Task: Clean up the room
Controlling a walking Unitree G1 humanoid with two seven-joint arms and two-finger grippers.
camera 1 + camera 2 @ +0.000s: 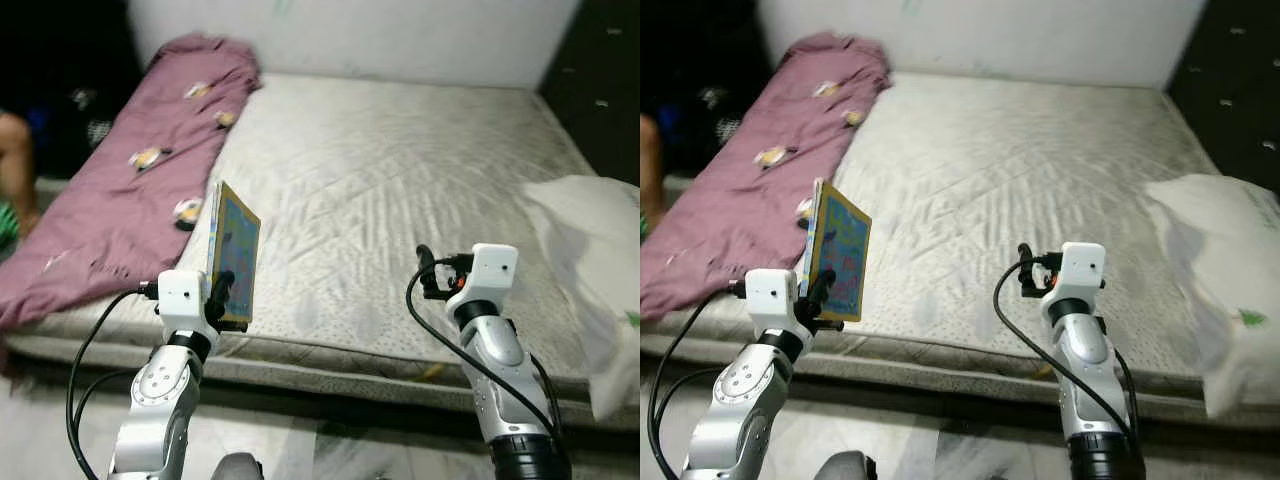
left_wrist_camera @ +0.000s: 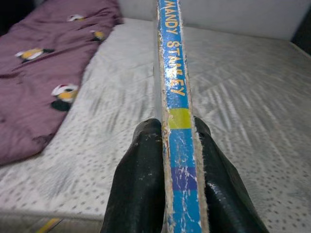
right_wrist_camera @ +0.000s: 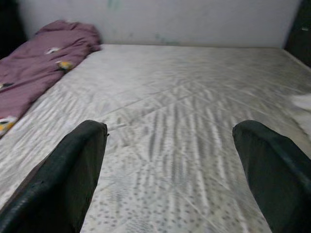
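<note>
A thin, colourful children's book (image 1: pixel 236 252) stands upright in my left gripper (image 1: pixel 222 290), which is shut on its lower edge above the near left part of the mattress (image 1: pixel 400 180). Along the gripper's two black fingers (image 2: pixel 141 184) the book's blue spine (image 2: pixel 176 97) reads "MANDY STANLEY". My right gripper (image 1: pixel 428 270) hovers open over the near right part of the mattress with nothing between its fingers (image 3: pixel 73 174).
A purple blanket (image 1: pixel 130 190) with small printed figures lies along the mattress's left side. A white pillow or sheet (image 1: pixel 590 260) sits at the right edge. A person's arm (image 1: pixel 15 160) shows at far left. A white wall (image 1: pixel 350 35) stands behind the bed.
</note>
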